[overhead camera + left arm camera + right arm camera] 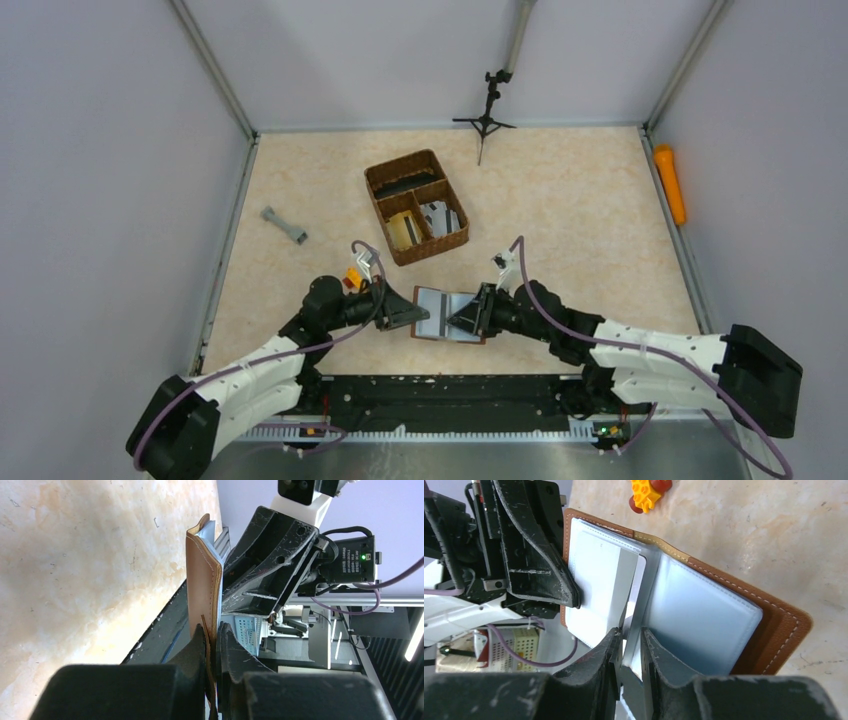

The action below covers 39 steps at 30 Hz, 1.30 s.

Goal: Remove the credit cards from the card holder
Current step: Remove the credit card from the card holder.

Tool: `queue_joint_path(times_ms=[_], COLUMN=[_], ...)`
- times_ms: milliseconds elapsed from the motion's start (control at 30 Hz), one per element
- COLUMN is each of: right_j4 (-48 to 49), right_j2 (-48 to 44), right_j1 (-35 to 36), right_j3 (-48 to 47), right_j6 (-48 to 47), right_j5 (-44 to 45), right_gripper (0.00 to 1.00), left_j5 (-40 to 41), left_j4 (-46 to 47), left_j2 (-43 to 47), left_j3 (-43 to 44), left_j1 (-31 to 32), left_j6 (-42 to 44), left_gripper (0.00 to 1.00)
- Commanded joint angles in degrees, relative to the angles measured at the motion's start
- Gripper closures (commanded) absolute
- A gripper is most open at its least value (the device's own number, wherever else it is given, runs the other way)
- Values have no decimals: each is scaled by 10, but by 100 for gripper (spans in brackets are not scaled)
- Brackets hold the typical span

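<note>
A beige marbled table (560, 220) was enclosed by grey walls (90, 150). Dark and yellow items were held in a woven basket (440, 246). Near the front edge, the leather card holder (434, 306) was spread open, its brown edge clamped by the left gripper (214, 630). A grey-silver credit card (633, 655) was pinched in the narrowed right gripper (630, 632).

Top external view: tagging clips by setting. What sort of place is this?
Probably a lab robot cell: grey panel walls around a beige tabletop, a left arm and right arm bolted at its edge, a tripod behind.
</note>
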<state>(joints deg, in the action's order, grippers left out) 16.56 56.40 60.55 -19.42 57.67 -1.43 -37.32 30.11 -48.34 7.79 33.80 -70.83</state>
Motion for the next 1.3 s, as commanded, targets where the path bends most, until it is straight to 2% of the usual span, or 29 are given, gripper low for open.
queue_joint_path(times_ms=[0,333,567,833,1267], right_j4=[47,98,85,92,156], right_j2=[-6,-8,-26,-25,18], right_j1=[-14,-37,-46,-47,-47], right_j3=[14,37,46,47,28], right_j6=[20,51,58,58,59], right_j5=[-43,-80,-68,-69,-122], right_gripper=[80,84,86,93,77], left_j5=[-19,-31,-28,-32,-37], left_j4=[91,137,137,144,146], left_j2=[9,1,4,3,-22], left_j3=[2,1,0,-3,-1], left_j1=[2,1,1,1,8], left_j6=[-32,-55,-51,-54,-38], left_gripper=[100,100,100,100,100])
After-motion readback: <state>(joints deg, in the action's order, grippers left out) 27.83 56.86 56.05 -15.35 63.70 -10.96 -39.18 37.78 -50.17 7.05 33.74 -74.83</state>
